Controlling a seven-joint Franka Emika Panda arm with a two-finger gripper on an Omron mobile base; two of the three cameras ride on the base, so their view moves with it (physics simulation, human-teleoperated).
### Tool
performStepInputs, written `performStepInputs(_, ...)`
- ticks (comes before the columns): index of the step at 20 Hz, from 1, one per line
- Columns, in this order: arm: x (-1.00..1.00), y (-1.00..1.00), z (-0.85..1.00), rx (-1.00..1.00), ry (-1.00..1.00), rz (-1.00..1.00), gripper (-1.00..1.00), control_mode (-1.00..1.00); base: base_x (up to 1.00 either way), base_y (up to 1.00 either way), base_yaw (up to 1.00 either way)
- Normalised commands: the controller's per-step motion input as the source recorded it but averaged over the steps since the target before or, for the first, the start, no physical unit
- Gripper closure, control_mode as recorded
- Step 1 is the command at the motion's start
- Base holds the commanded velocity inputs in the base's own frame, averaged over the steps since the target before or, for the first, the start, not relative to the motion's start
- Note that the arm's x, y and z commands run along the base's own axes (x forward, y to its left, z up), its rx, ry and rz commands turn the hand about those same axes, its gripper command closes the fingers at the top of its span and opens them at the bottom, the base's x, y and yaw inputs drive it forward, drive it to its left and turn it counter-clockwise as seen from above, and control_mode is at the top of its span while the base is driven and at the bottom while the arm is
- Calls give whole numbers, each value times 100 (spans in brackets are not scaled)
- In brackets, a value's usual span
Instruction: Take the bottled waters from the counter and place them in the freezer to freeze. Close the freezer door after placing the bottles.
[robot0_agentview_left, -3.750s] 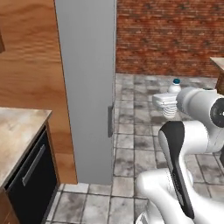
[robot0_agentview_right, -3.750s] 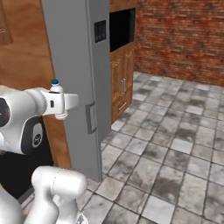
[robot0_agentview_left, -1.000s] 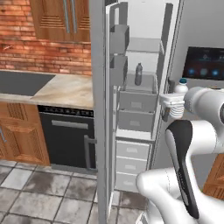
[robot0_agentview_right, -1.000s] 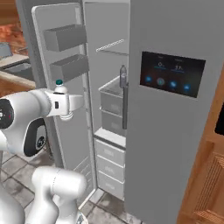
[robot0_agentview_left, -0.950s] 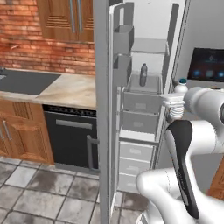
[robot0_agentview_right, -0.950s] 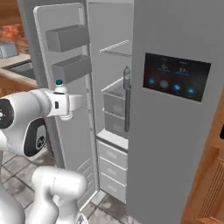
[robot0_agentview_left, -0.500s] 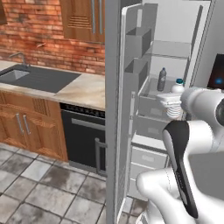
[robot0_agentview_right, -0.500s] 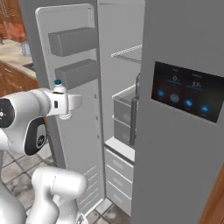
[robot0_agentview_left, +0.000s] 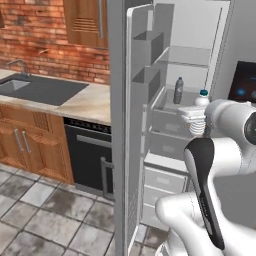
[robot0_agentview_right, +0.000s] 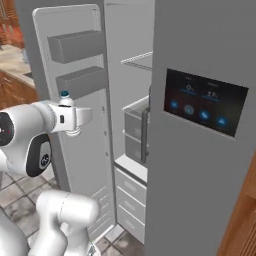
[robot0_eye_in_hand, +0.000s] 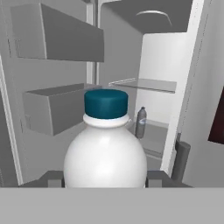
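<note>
The opaque white-ribbed bottle (robot0_eye_in_hand: 105, 153) with its blue cap (robot0_eye_in_hand: 106, 104) stands upright in my gripper (robot0_eye_in_hand: 105, 177), which is shut on it. From the base, the bottle (robot0_agentview_left: 201, 102) is held in front of the open freezer (robot0_agentview_left: 185, 75); its cap (robot0_agentview_right: 64, 93) tops the hand. The dark grey bottle (robot0_agentview_left: 178, 91) stands inside the freezer on a ledge above the drawers, also seen as the dark grey bottle (robot0_eye_in_hand: 140, 122) beyond the held one. The freezer door (robot0_agentview_right: 75, 125) is swung wide open on the left, its bins (robot0_eye_in_hand: 54, 109) facing me.
The marbled counter (robot0_agentview_left: 85, 102) with a dark sink (robot0_agentview_left: 37, 90) lies left of the door, over a black appliance (robot0_agentview_left: 92, 160) and wooden cabinets. The grey door with the touchscreen (robot0_agentview_right: 205, 100) stands close on the right. Freezer drawers (robot0_agentview_left: 167, 145) stack below the ledge.
The whole picture has shifted as the base drove and turned: the open freezer now lies closer and more directly ahead. The gripper still holds the white bottle the same way.
</note>
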Motion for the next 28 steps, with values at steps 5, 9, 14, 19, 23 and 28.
performStepInputs(5,0,0,0,0,0,0,100,100,9,-40,-8)
performStepInputs(9,0,0,0,0,0,0,100,100,24,-10,-9)
performStepInputs(14,0,0,0,0,0,0,100,100,43,-12,-8)
performStepInputs(19,0,0,0,0,0,0,100,100,57,-15,-7)
performStepInputs(23,0,0,0,0,0,0,100,100,15,7,-3)
performStepInputs(28,0,0,0,0,0,0,100,100,10,27,-2)
